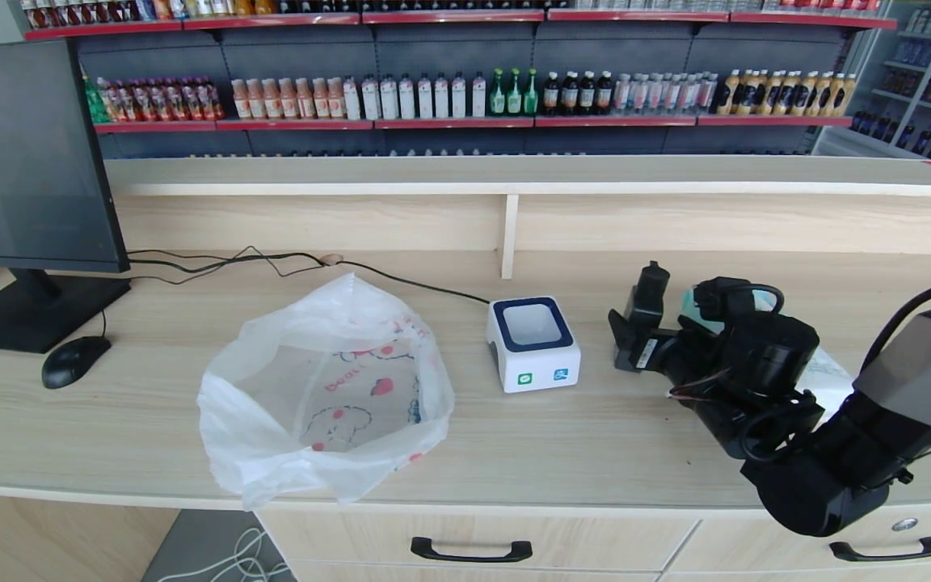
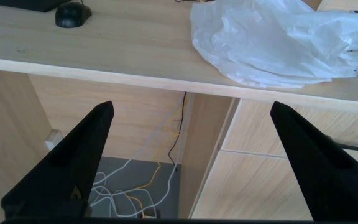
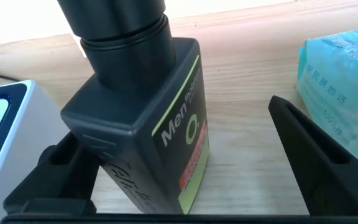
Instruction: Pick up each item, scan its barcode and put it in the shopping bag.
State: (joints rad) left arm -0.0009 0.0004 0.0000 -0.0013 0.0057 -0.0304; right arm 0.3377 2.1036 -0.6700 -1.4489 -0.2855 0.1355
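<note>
The right hand [image 3: 166, 140] is spread open around the dark bottle [image 1: 651, 284], which stands on the worktop [image 1: 595, 436] near the scanner [image 1: 532, 343]; the left hand [image 2: 191, 118] hangs open too. One finger [image 3: 61, 174] looks nearer, so closing unevenly could tip the bottle over

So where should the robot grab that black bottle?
By the wide flat-sided body of the black bottle, below its round cap. It stands upright beside the scanner, so come level from the robot's right, where the open right end effector straddles it.
</note>
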